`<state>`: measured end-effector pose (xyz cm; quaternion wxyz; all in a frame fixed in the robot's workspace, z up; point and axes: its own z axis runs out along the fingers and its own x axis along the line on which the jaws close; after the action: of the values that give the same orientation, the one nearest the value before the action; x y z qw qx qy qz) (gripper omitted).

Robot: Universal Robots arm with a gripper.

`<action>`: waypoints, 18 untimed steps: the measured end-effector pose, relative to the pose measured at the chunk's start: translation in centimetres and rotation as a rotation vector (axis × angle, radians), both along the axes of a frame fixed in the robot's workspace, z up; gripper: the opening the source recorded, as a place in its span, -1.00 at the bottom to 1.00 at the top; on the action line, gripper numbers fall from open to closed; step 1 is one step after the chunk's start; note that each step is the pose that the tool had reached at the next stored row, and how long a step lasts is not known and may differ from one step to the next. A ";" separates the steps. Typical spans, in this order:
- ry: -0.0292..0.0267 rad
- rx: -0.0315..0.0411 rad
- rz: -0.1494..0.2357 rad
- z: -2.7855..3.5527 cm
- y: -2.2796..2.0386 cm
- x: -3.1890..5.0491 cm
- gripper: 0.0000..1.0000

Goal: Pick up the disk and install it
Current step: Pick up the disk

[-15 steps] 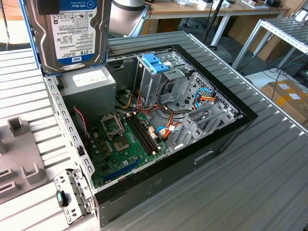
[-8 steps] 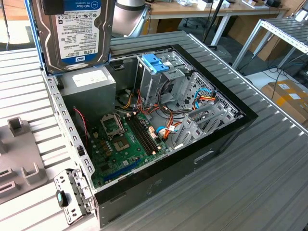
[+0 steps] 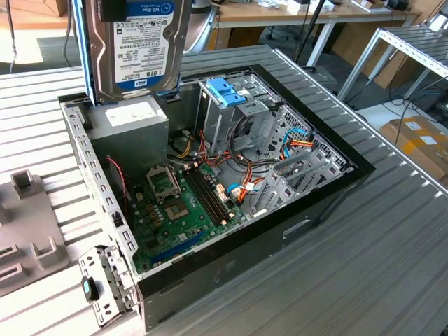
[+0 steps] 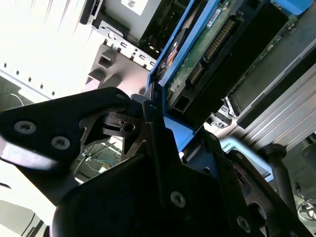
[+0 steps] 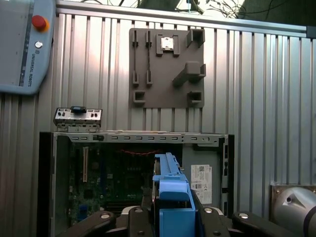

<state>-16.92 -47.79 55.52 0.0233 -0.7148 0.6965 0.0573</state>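
Disk (image 3: 140, 49): up in the air over the case (image 3: 308, 225), just above the grey box (image 3: 129, 120), standing on its edge. Clamped tight by the gripper (image 5: 173, 215), fingers (image 5: 147, 210) squeezed on the blue rails. Likely stiff, hard and a bit heavy; smooth metal, so maybe slippery. Easy to hurt with a bump or a drop. Best held by the two side rails, not by the flat faces. Inside the open case: a green board (image 3: 175, 210), coloured wires (image 3: 241, 187), and a metal cage (image 3: 224, 115) with a blue top, near the disk.
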 end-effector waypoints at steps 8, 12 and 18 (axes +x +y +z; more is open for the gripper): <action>0.0001 -0.0001 0.000 -0.03 0.00 0.54 -0.25; 0.0000 0.0000 0.000 -0.05 0.00 0.80 -0.25; 0.0001 -0.0001 0.000 -0.07 0.00 1.29 -0.25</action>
<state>-15.63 -47.79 55.45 0.0232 -0.7148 0.6966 0.0573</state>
